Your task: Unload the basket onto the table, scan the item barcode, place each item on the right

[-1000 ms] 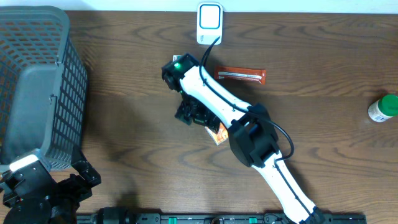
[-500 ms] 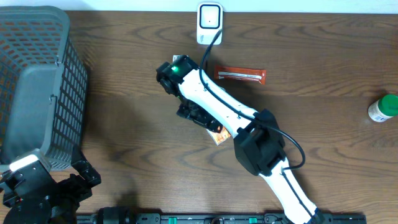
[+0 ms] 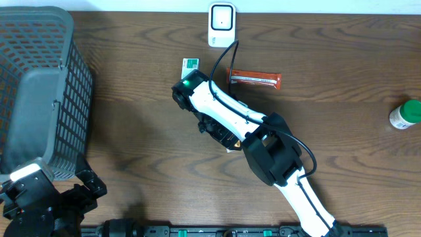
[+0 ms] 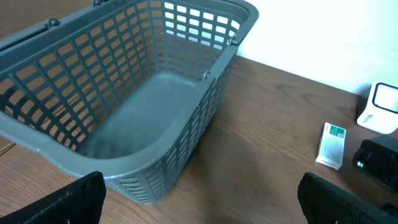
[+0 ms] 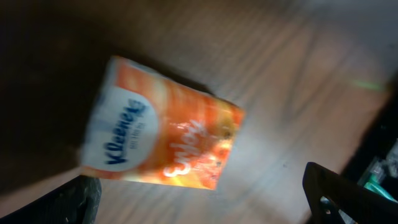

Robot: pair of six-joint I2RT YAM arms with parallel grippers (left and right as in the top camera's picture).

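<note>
An orange and white Kleenex tissue pack (image 5: 163,124) lies flat on the wooden table, just beyond my right gripper (image 5: 205,196), which is open and holds nothing. In the overhead view the right gripper (image 3: 216,129) hovers over the pack (image 3: 231,143), and only one orange corner of it shows. The white barcode scanner (image 3: 222,24) stands at the table's far edge. My left gripper (image 4: 202,200) is open and empty at the near left (image 3: 49,204), beside the basket.
A grey plastic basket (image 3: 39,79) fills the left side. A small green-and-white box (image 3: 190,64) lies near the scanner, a brown snack bar (image 3: 255,79) to its right. A green-capped bottle (image 3: 406,114) stands at the far right edge.
The right arm has swung its wrist down and to the right over the tissue pack, uncovering the small green-and-white box. The left arm has not moved.
</note>
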